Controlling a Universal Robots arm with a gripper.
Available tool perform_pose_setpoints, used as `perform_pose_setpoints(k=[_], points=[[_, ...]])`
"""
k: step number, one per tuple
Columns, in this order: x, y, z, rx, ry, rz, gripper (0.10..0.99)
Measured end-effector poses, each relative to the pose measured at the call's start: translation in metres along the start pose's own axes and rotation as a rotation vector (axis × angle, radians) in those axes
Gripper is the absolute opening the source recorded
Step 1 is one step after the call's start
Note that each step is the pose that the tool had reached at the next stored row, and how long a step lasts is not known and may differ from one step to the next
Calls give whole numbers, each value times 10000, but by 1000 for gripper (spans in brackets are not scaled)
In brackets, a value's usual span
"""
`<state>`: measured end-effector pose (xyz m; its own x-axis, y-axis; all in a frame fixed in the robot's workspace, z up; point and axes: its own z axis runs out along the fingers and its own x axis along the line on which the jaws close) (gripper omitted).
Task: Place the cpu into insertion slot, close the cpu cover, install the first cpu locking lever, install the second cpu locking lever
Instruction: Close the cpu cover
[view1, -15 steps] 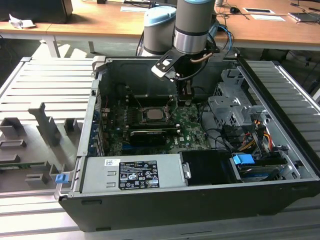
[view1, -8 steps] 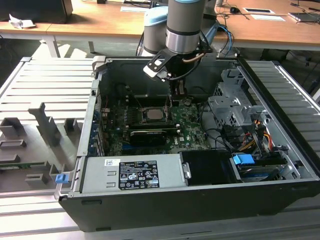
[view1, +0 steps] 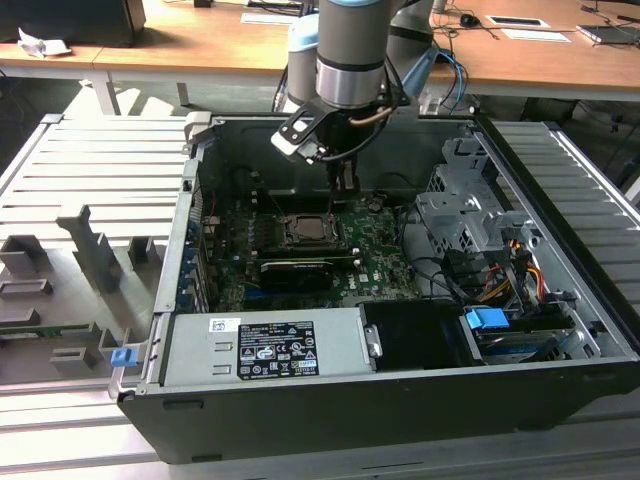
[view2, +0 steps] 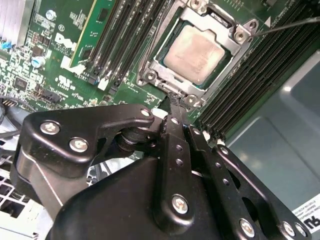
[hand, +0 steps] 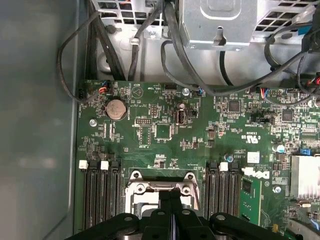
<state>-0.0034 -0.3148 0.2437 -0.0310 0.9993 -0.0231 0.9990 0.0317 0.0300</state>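
Gripper (view2: 172, 100), fingers pressed together with nothing visible between them, has its tips at the near edge of the cover (view2: 161, 65). Just beyond, the cpu (view2: 195, 52) sits framed in the lowered cover's window. Memory slots (view2: 125, 30) flank both sides.

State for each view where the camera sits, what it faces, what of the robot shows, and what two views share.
Exterior view: off the arm, above the open case, looking down into it; arm and gripper show.
Second wrist view: on the wrist, looking along the shut jaws at the cpu framed by the cover; gripper body shows.
First wrist view: on the wrist, facing the board and cables; jaw tips show.
Shared: both wrist views show the cover and gripper.
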Motion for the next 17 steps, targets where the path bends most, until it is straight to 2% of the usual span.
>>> perform_pose_setpoints(k=[6, 17], points=[[4, -109, 8, 0, -1, 1, 106], [9, -257, 8, 0, 1, 2, 106]])
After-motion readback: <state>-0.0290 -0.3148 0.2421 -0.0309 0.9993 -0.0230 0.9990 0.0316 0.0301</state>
